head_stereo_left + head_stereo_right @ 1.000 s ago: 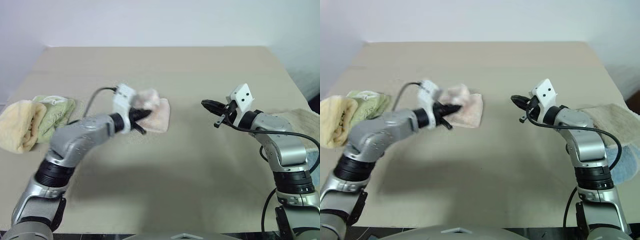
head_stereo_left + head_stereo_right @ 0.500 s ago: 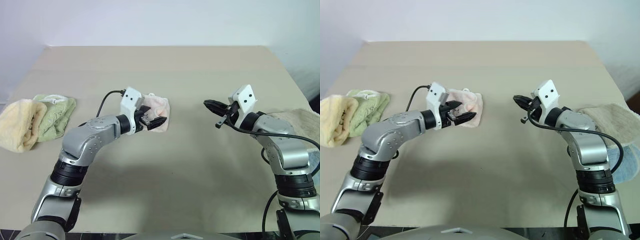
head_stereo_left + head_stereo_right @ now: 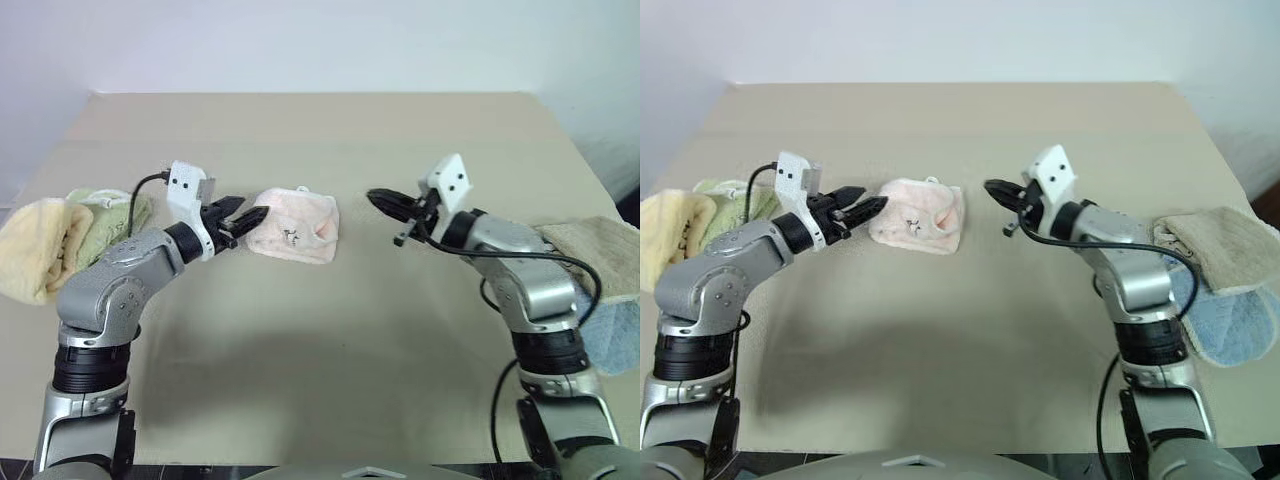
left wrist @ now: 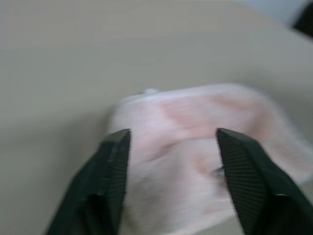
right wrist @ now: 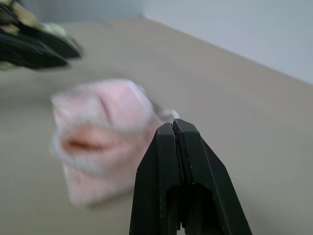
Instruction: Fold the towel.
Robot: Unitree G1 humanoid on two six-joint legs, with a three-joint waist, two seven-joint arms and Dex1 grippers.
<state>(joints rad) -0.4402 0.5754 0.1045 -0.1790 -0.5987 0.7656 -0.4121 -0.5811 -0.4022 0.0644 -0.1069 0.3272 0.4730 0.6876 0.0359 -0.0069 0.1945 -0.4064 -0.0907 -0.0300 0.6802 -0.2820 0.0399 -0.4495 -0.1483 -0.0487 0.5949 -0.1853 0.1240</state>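
Observation:
The towel (image 3: 293,225) is a pale pink terry bundle with a black scribble, lying folded on the tan table (image 3: 330,350) near the middle. My left gripper (image 3: 255,208) hovers just left of it, pointing at its left edge. It is open, and the fingers (image 4: 115,161) have nothing between them, with the towel (image 4: 195,161) just ahead. My right gripper (image 3: 378,200) hangs to the towel's right, a short gap away. It is shut and empty, its fingertips (image 5: 173,128) pressed together and pointing at the towel (image 5: 98,142).
A fluffy yellow towel (image 3: 35,250) and a green one (image 3: 110,215) lie at the table's left edge. A beige towel (image 3: 590,255) on a blue cloth (image 3: 610,340) lies at the right edge.
My left gripper let go of the towel and drew back to its left, leaving it on the table. My right gripper, still shut, moved left toward the towel.

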